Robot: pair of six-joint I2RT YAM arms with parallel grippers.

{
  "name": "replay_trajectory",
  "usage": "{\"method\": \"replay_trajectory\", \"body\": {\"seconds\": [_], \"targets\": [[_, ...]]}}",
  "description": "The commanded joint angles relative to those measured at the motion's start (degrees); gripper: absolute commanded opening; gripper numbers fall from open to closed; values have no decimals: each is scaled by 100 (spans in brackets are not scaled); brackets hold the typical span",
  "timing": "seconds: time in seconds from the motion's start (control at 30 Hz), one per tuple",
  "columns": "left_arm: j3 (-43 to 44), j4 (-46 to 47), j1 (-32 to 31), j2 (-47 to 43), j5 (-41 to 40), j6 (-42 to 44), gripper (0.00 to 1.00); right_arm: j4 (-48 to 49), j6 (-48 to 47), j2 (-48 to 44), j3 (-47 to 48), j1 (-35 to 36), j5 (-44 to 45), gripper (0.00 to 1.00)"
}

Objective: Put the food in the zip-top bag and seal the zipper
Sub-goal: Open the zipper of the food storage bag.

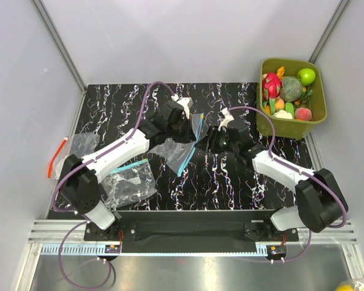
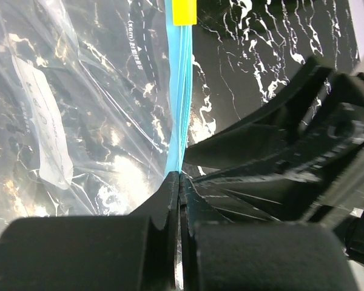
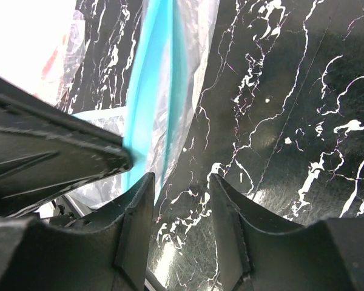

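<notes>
Blue-green zipper (image 2: pixel 181 91), olive-green tub (image 1: pixel 288 127), black white-veined table (image 1: pixel 230 176).

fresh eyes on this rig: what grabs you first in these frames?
The olive-green tub at the far right corner of the table, heaped with bright toy food. Then, mid-table, the clear zip-top bag: the left hand is pinched shut on its blue-green zipper, and the right hand is open just beside the strip. Spare clear bags lie on the left side.
</notes>
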Motion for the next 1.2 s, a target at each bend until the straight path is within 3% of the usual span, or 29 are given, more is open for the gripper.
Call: {"method": "replay_trajectory", "body": {"seconds": [0.0,0.17,0.37,0.47,0.6,0.67,0.77,0.8,1.03,1.17], "targets": [[220,245,-32,-359,233,-28,0,357,34,81,209,85,149,47],[149,333,-23,-464,392,-72,0,375,69,160,245,85,264,46],[298,-8,-23,-465,191,86,0,-117,34,134,403,85,773,24],[763,-807,-49,-280,-406,385,0,-345,-27,-15,473,94,896,12],[1458,-2028,-364,-8,-2012,719,2,-802,-142,-200,710,155,1107,0],[1643,-2189,-471,80,-2253,746,8,-821,-185,-262,772,208,1151,0],[1661,-2198,-673,124,-2526,755,26,-1049,-177,-271,886,269,1195,0],[1670,-2181,-778,159,-2587,763,37,-1058,-168,-271,921,278,1204,0],[1714,-2128,-1147,318,-2667,754,71,-1154,-150,-280,1044,340,1283,0],[1626,-1961,-1306,160,-2650,719,80,-1128,-80,-306,1062,357,1248,0]]}}
